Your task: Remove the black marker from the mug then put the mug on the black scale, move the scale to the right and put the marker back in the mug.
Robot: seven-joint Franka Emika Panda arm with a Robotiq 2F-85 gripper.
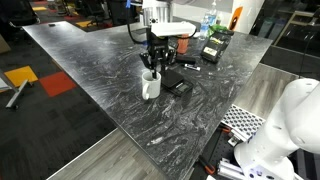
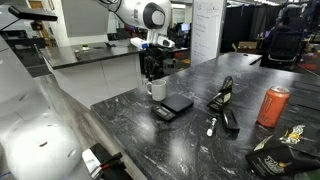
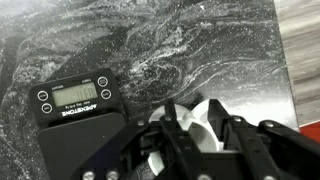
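Dark, grey-veined stone forms the worktop (image 1: 90,60) in a busy lab, with desks and screens behind it. Toward its left stretch in both exterior views, well in from the edges, stands the mug (image 1: 151,87) (image 2: 158,91), white and upright. The arm reaches straight down over it, so the pincer (image 1: 156,62) (image 2: 151,68) hangs right at the mug's mouth with its fingers reaching to the rim. From where I stand I cannot tell whether those fingers are clamped on anything or merely close together. The black marker is lost behind them.

Just beside the mug, on its right, lies the black scale (image 1: 178,86) (image 2: 175,105), flat on the stone and with nothing on it.

Further right in an exterior view sits a bulkier black gadget (image 2: 225,97), with a small pale stick (image 2: 211,126) lying in front of it. Then comes an orange can (image 2: 272,105), upright, and a dark packet (image 2: 280,155) near the worktop's right front corner.

The wrist view looks down past the pincer (image 3: 203,125). The black scale (image 3: 77,97) is at the left, and its grey display, round corner buttons and lettering read upside down. To its right the mug (image 3: 207,118) shows as a white patch between the dark fingers (image 3: 170,120). Bare marbled worktop (image 3: 200,40) fills the area above them.
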